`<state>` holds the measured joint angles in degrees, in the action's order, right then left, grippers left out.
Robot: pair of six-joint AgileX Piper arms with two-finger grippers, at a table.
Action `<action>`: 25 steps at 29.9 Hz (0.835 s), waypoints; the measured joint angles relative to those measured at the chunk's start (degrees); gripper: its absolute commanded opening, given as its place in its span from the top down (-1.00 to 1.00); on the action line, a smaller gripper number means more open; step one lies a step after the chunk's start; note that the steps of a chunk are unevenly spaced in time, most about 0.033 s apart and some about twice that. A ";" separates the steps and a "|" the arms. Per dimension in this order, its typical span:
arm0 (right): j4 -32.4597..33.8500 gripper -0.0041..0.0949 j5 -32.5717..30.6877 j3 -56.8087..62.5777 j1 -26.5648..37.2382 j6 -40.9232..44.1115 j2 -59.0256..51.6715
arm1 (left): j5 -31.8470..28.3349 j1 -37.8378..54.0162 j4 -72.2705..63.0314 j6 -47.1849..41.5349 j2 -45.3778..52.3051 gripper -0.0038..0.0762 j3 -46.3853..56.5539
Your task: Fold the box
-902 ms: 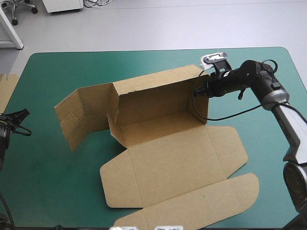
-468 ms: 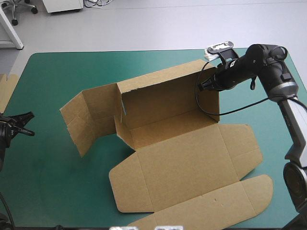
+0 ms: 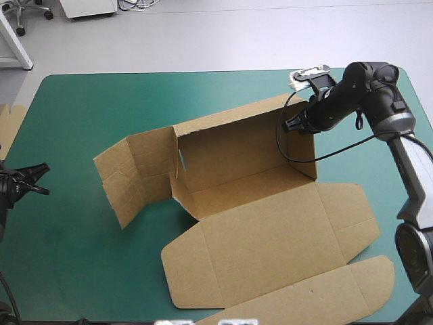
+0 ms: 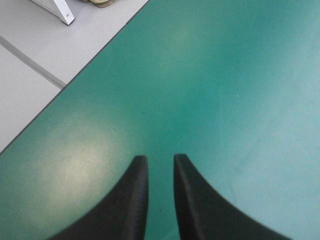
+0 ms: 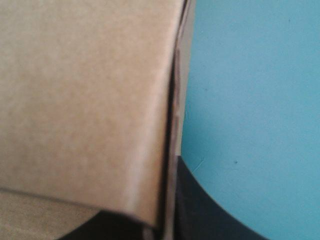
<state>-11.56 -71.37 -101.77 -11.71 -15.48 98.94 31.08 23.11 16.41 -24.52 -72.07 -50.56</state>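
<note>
The left gripper [image 4: 161,159] is held over the teal-green cover [image 4: 225,75], a thin gap seen between its black fingers.

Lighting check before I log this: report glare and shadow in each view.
High view: even light; the box throws a soft shadow on the teal-green cover. Left wrist view: a pale glare patch on the cover beside the open left claw. Right wrist view: no glare; a dark shadow line along the box edge the right claw holds.
</note>
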 measured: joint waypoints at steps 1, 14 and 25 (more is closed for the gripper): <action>-0.11 0.92 0.00 0.00 0.00 0.04 0.94 | 0.00 0.00 -0.21 0.19 0.00 0.58 0.00; -1.49 0.80 2.39 -0.93 0.06 0.36 7.68 | 0.05 0.00 -0.56 0.81 0.00 0.58 0.00; -2.36 -0.13 6.81 -1.04 0.00 0.55 9.02 | 0.05 0.00 -0.77 0.81 0.00 0.58 0.00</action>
<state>-13.91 -64.56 -102.81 -11.71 -14.93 107.96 31.14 23.11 15.64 -23.71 -72.07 -50.56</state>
